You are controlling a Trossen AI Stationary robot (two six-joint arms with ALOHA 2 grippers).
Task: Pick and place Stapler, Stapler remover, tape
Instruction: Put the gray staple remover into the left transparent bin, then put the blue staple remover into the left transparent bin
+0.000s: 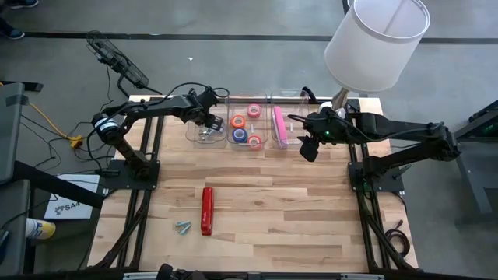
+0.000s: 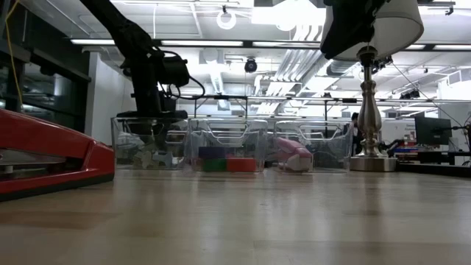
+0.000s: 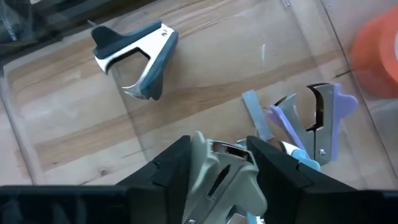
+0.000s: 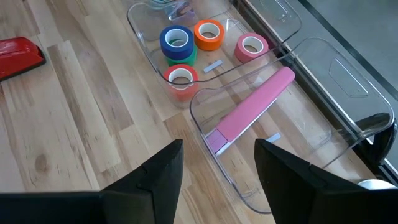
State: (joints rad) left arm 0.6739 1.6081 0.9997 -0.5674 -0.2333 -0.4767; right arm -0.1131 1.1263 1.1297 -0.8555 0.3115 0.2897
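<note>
Left gripper point(image 3: 221, 165) is clamping a remover point(image 3: 217, 180) over the left bin point(image 1: 207, 134) for dropping; right gripper point(image 4: 217, 168) is hovering open, empty, by the pink stapler point(image 4: 249, 112).

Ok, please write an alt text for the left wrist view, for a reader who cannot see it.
The left pincer holds a pale grey staple remover over a clear bin. In the bin lie a dark blue staple remover and a purple one. Part of an orange tape roll shows beyond the bin wall.
</note>
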